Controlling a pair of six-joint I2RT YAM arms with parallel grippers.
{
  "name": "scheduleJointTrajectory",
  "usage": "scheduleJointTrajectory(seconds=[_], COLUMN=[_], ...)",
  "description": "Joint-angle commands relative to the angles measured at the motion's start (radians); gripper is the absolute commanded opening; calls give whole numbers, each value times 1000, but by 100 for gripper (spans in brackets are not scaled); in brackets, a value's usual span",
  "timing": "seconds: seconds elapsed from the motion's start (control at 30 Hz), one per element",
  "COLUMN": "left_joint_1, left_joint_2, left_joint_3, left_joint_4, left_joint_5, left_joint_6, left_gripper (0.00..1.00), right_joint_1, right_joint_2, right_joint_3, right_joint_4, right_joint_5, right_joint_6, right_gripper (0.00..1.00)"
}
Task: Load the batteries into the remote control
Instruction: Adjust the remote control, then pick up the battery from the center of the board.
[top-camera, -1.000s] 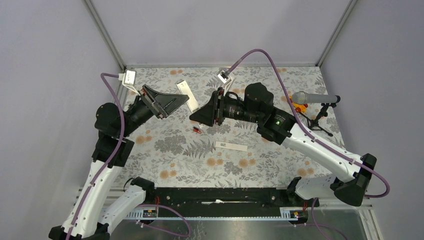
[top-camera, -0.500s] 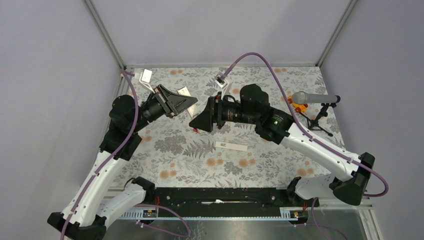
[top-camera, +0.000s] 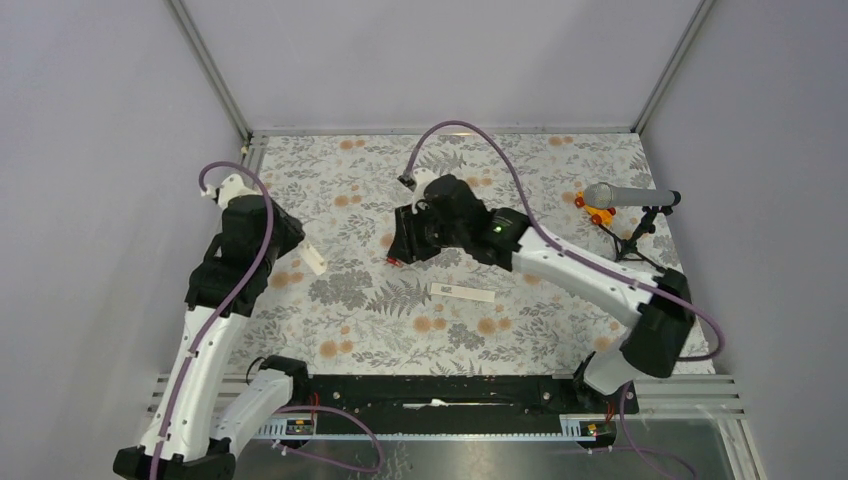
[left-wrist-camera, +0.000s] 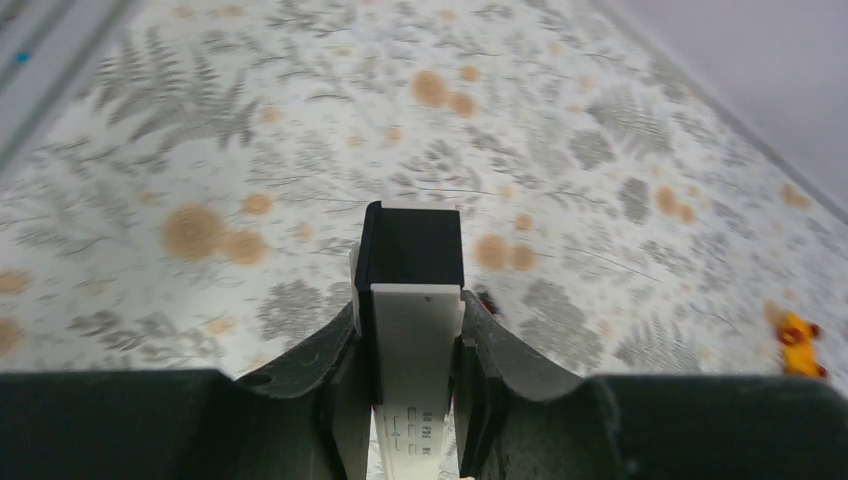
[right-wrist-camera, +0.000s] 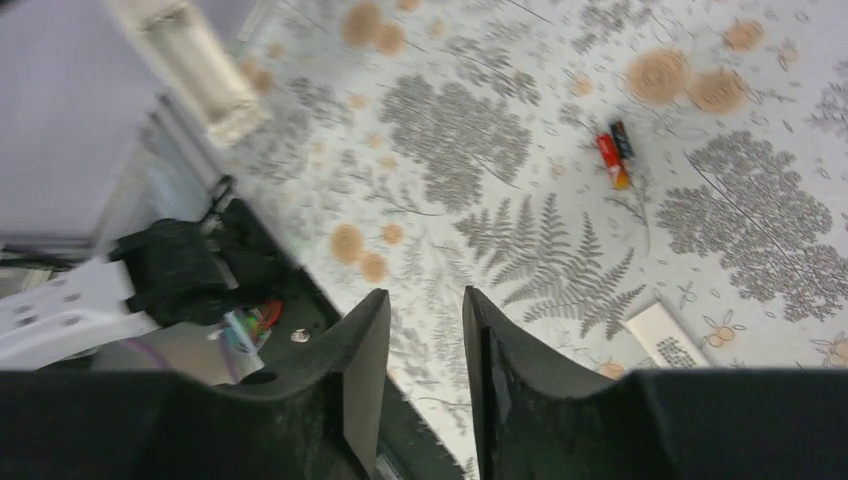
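My left end effector (left-wrist-camera: 412, 328) grips the remote control (left-wrist-camera: 412, 250) over the bench's (top-camera: 520, 330) left side. My right end effector (right-wrist-camera: 425, 330), parted and empty, hovers near the batteries (right-wrist-camera: 615, 155). Next, I reckon, I pinch one squarely.

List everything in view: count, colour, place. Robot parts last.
remote control: one, white with dark end, held over the table's left side
batteries: apparently two, red and black, lying together mid-table
cover strip: one, white, flat on the table, nearer the arm bases than the batteries
microphone: one, grey, on a black stand, far right
toy piece: one, orange and yellow, beside the microphone
table cover: one, grey and orange floral print
left pincer: black, shut on the remote control
right pincer: black, open, empty, above the table near the batteries
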Motion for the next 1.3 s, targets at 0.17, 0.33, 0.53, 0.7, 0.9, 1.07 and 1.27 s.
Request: scheduleJointTrajectory(seconds=[0.17, 0.33, 0.53, 0.7, 0.9, 1.07, 1.27], left_joint_1=[92, 100, 131, 161, 196, 224, 253], left_joint_2=[-31, -5, 12, 26, 60, 74, 76], left_joint_3=[-43, -48, -33, -34, -50, -58, -61], left_joint_4=[-35, -16, -5, 7, 29, 37, 46], left_joint_5=[-45, 9, 56, 121, 187, 221, 250], left_joint_6=[27, 51, 110, 141, 140, 147, 159], left_gripper=[1, 4, 4, 3, 3, 3, 3], right_joint_1=[36, 36, 21, 21, 20, 20, 21], right_joint_2=[294, 491, 681, 726, 775, 809, 813], right_joint_3=[78, 225, 460, 502, 503, 540, 575], right_joint_4=[52, 22, -120, -175, -210, -227, -258], right_joint_5=[212, 303, 316, 245, 283, 294, 287], right_joint_6=[-119, -152, -165, -219, -261, -274, -278], right_gripper=[37, 37, 38, 41, 41, 40, 39])
